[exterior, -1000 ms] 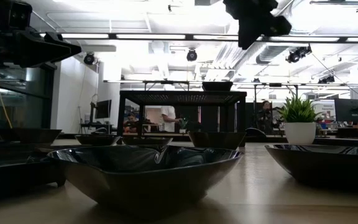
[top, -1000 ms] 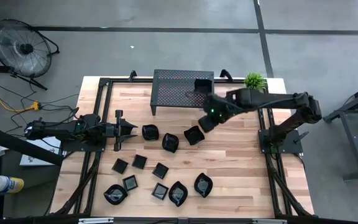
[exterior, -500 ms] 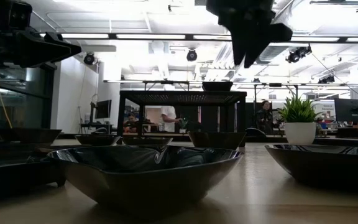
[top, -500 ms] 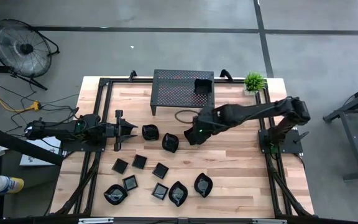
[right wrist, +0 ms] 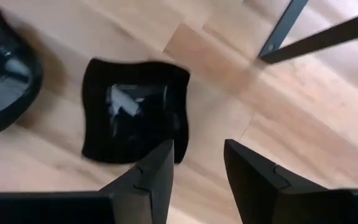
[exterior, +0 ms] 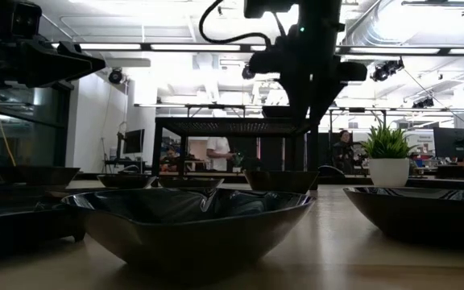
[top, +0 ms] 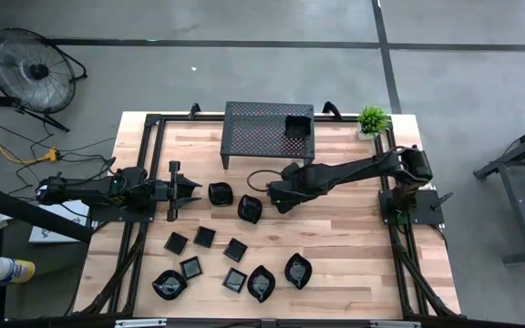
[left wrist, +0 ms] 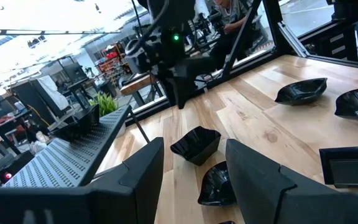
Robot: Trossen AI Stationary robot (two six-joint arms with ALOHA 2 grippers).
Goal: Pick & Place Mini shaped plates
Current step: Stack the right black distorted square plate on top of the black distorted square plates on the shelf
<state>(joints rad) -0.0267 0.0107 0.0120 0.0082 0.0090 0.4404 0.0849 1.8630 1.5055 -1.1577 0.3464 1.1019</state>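
Fingers of the right gripper [right wrist: 197, 180] stand parted with nothing between them, poised above a glossy black wavy-edged square plate [right wrist: 135, 109] that lies flat on the pale wooden table [right wrist: 303, 124]. In that arm's own wrist view the plate sits just ahead of the fingertips and a little off toward one finger, so that finger overlaps the plate's near edge while the other hangs over bare wood. From above, the right gripper [top: 279, 193] reaches out over the middle of the table, covering that plate, with a black rounded dish [top: 250, 209] just beside it and a black wavy dish [top: 220, 193] farther along. The plate is roughly square, so it has no real long axis; its sides lie slightly skewed to the line across the fingertips. My reading is that a pick is being lined up, and the gripper needs to shift slightly over the plate, or take its near rim, before descending. The left gripper [top: 190, 189] waits well apart at the table's left side, fingers [left wrist: 253, 174] part open and empty, so the right arm is plainly the nearer. One small black dish [top: 296, 126] already sits on the black perforated metal rack [top: 253, 128] at the far edge, while many more dishes [top: 235, 264] lie at the near side.
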